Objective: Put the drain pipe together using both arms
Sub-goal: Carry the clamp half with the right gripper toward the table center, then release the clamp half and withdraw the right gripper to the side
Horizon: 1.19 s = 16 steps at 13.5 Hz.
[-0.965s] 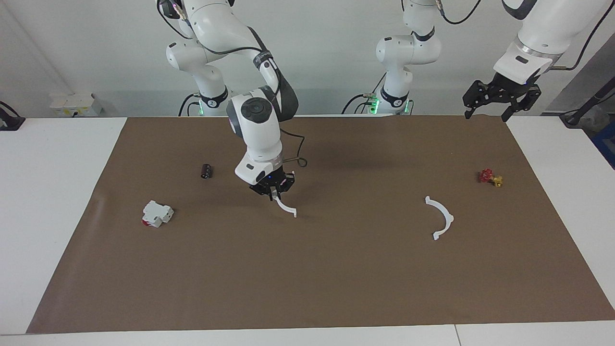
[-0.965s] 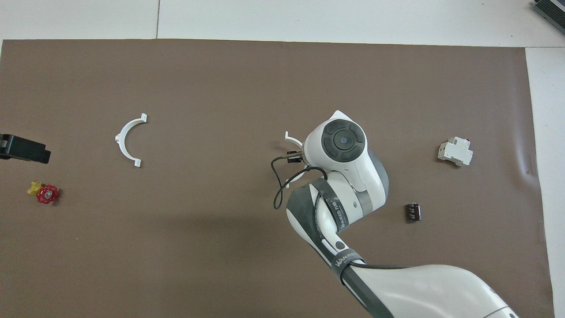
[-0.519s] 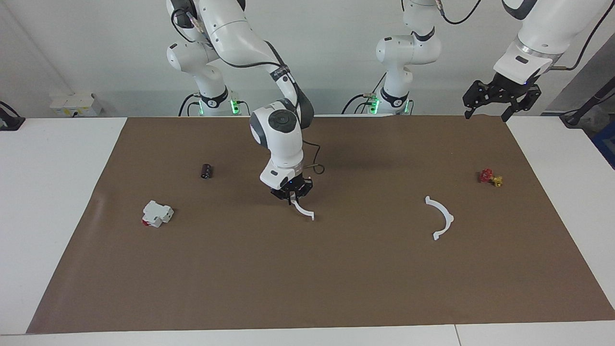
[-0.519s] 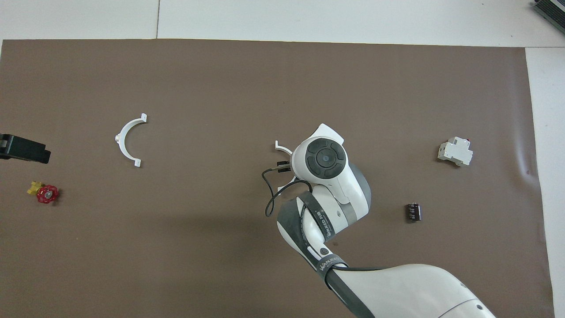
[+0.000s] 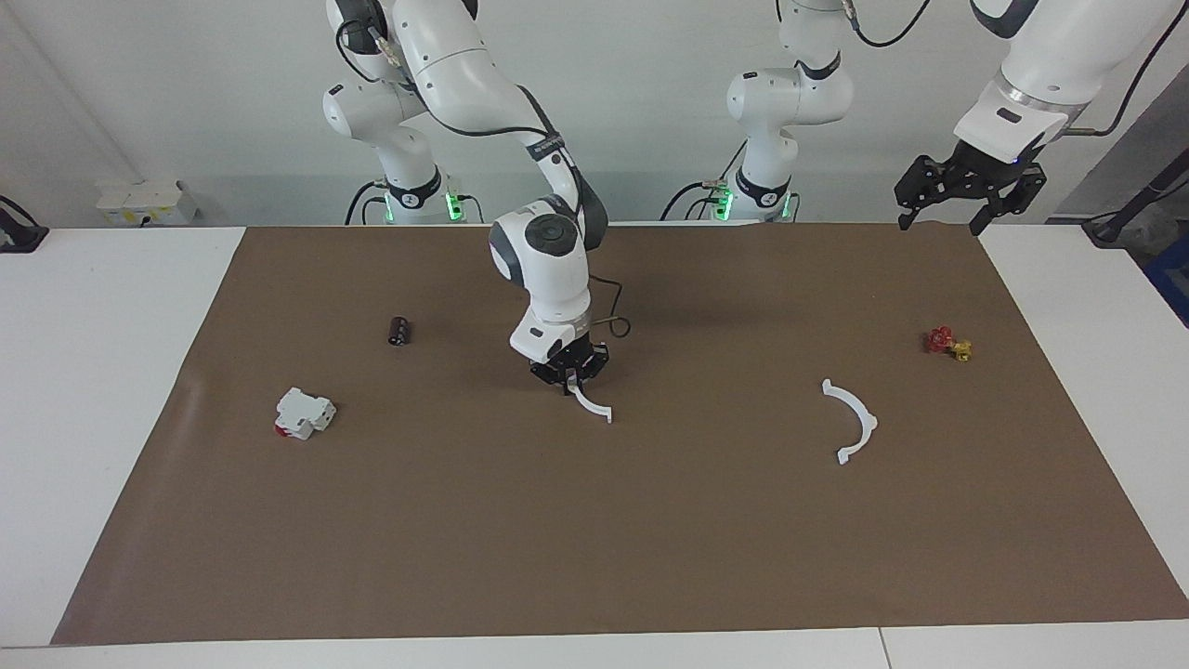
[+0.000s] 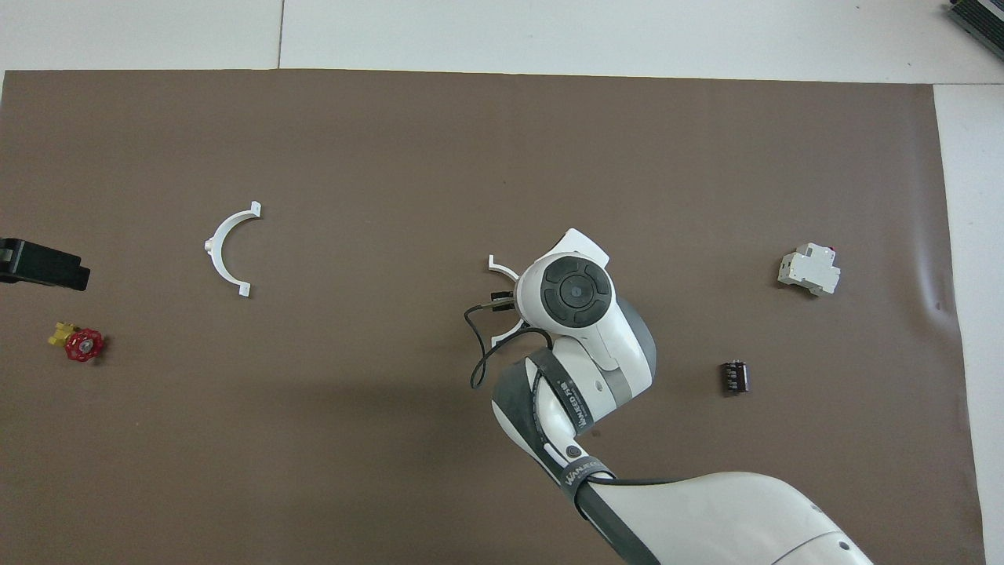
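My right gripper [image 5: 568,373] is shut on one white half-ring arc [image 5: 592,404] of the drain pipe and holds it low over the middle of the brown mat. In the overhead view the arm covers most of this arc [image 6: 500,267]; only its two ends show. The other half-ring arc [image 5: 855,420] lies flat on the mat toward the left arm's end, and also shows in the overhead view [image 6: 227,247]. My left gripper [image 5: 966,190] waits raised and open over the mat's corner at its own end; it shows at the overhead view's edge [image 6: 43,265].
A white blocky part with a red end [image 5: 304,413] and a small black cylinder [image 5: 399,331] lie toward the right arm's end. A red-and-yellow valve [image 5: 947,343] lies near the free arc, nearer to the robots. The brown mat [image 5: 594,539] covers the table.
My right gripper has lowered its arc and carried it a little toward the left arm's end of the table. The left arm and the free arc have not moved.
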### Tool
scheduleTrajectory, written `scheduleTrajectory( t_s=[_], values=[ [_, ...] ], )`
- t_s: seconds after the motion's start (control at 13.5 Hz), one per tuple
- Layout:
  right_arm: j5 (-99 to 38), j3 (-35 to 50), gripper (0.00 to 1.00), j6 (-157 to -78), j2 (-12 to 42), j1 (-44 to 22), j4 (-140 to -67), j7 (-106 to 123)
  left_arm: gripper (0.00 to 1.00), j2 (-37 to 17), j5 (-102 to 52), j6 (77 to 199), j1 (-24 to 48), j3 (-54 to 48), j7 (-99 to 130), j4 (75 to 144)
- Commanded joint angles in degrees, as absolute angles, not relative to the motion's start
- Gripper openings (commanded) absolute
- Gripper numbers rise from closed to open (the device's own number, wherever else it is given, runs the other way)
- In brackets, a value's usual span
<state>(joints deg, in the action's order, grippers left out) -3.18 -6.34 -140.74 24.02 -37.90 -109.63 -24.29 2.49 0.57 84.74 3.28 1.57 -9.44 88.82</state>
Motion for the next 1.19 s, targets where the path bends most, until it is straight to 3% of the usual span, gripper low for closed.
scheduleTrajectory(
  t_s=[0.0,0.07,0.15,0.22,0.52,0.74,1.11],
  values=[
    [-1.8,-6.3,0.63,-141.7,23.1,-38.0,-111.1,-26.7,1.0,3.4,0.1,85.6,2.8,1.4,-9.5,89.9],
    [-1.8,-6.3,0.74,-141.7,23.1,-38.0,-111.1,-26.8,1.0,3.4,0.1,85.5,2.8,1.4,-9.5,89.9],
    [-1.8,-6.3,0.94,-141.7,23.0,-38.1,-111.1,-26.8,1.0,3.4,0.2,85.5,2.8,1.4,-9.5,89.9],
    [-1.8,-6.4,1.0,-141.6,23.0,-38.2,-111.0,-26.8,1.0,3.4,0.2,85.6,2.8,1.4,-9.5,89.9],
    [-1.8,-7.1,1.0,-138.5,18.5,-37.3,-110.2,-26.6,1.0,3.4,0.2,85.5,2.8,1.4,-9.5,89.9],
    [-1.8,-7.6,1.0,-132.9,12.8,-29.9,-108.9,-25.0,1.0,3.4,0.1,85.6,2.8,1.4,-9.5,89.9],
    [-2.0,-7.6,1.0,-123.2,8.6,-19.8,-103.7,-17.3,1.0,3.4,0.1,85.5,2.8,1.4,-9.5,89.9]
  ],
)
